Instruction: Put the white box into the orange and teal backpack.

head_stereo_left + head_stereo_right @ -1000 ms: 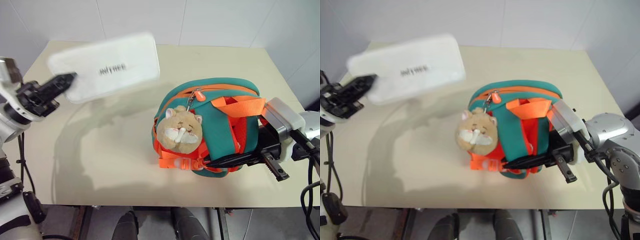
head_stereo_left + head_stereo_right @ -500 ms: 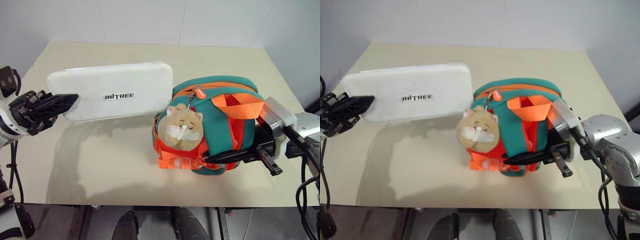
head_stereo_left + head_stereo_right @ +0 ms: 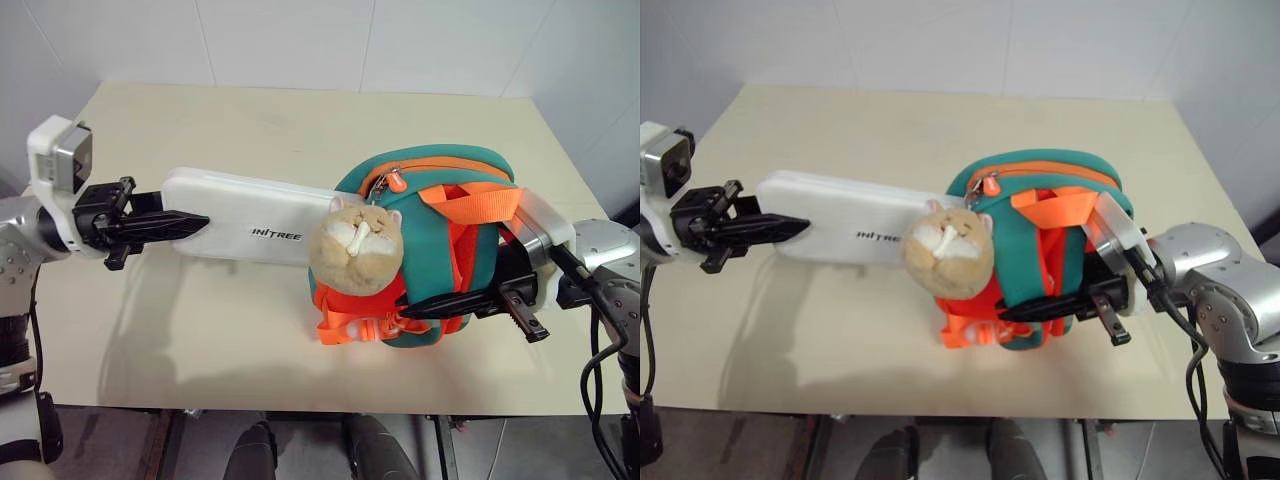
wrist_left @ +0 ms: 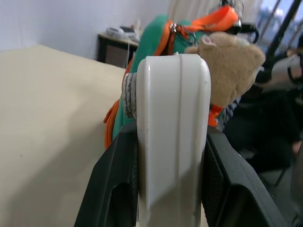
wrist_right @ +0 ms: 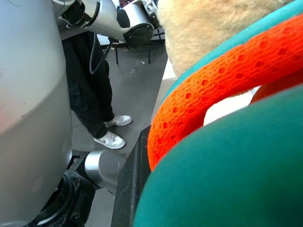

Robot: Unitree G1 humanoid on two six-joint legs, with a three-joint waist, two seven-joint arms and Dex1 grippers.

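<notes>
You're roughly halfway: your left gripper (image 3: 185,222) is clamped on the white box (image 3: 255,216), whose far end is at the orange and teal backpack (image 3: 440,245), behind the plush head (image 3: 357,243). Right gripper (image 3: 470,303) pinches the backpack. Box isn't inside yet.

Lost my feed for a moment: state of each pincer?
Left pincer: closed on the white box.
Right pincer: closed on the orange and teal backpack.
</notes>
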